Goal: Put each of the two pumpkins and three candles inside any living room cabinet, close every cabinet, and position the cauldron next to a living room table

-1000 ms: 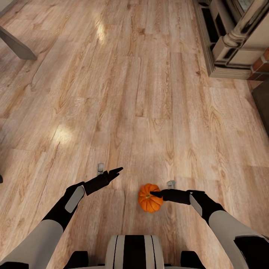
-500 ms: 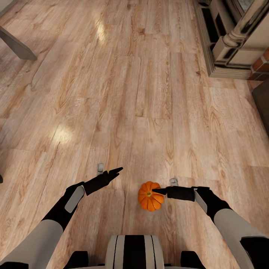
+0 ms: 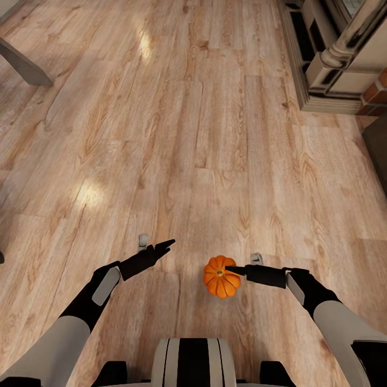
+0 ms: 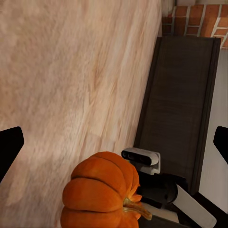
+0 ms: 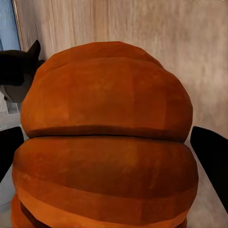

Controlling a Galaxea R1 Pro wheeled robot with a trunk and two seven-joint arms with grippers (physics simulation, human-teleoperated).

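I've got one pumpkin (image 3: 221, 277) in front of me, low down near the robot's body, over the wooden floor (image 3: 177, 134); whether it's resting on the boards or already lifted clear, I can't tell from the head view. My right gripper (image 3: 232, 268) is reaching in from the side with its tip over the crown, near the stem; through the right wrist camera the pumpkin (image 5: 104, 137) sits between the two dark fingers (image 5: 211, 161), which stand wide at either edge and don't look pressed into the skin, yet it moves along with the gripper, so I'd call the jaws closed on it rather than open. The left gripper (image 3: 164, 246) hangs apart to the side, holding nothing, fingers spread wide in its own wrist view, where the pumpkin (image 4: 102, 192) and its stem show.

Handling, as I judge it: small, rigid, probably light; the skin looks smooth and rounded, so it could squirt out if I pinch high or low. I'd close across the widest part, pads settled into the grooves between ribs, not on the stem; the fireplace (image 3: 333, 59) stands well off to the right.
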